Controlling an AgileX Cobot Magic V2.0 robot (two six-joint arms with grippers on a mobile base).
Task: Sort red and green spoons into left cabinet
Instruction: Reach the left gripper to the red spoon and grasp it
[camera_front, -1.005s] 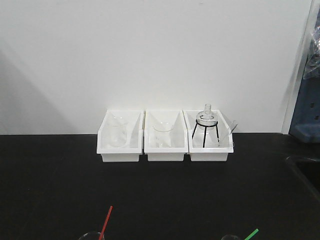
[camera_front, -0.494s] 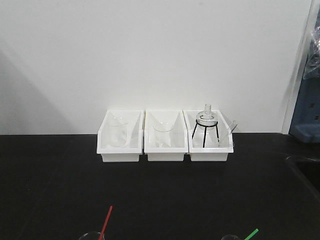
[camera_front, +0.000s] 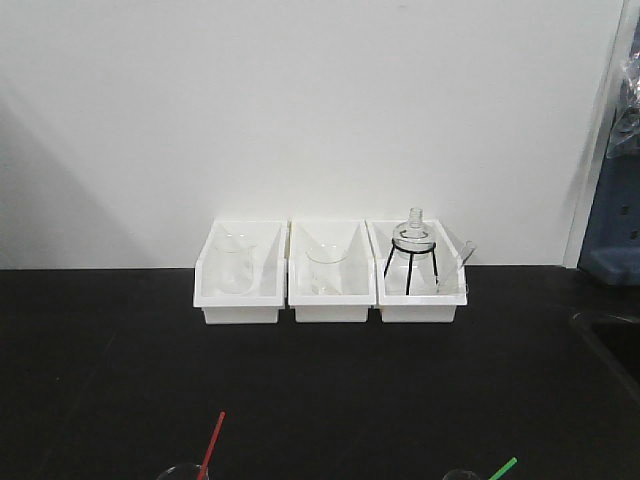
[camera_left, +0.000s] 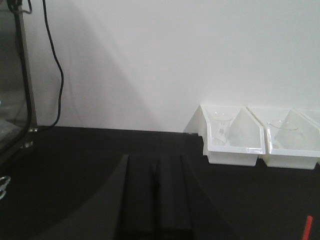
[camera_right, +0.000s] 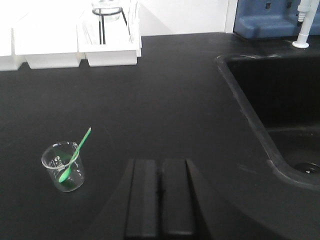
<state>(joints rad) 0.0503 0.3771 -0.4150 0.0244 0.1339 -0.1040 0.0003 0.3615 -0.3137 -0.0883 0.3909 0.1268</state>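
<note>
The red spoon shows as a slanted red handle at the bottom edge of the front view, standing in a glass beaker. Its tip peeks in at the lower right of the left wrist view. The green spoon leans in a small glass beaker, left of my right gripper, which is shut and empty. The green handle also shows in the front view. My left gripper is shut on nothing, above the black worktop. A grey metal frame at the far left may be the left cabinet.
Three white bins holding glassware stand against the white wall, the right one with a flask on a black wire stand. A black sink is sunk into the worktop on the right. A black cable hangs down the wall.
</note>
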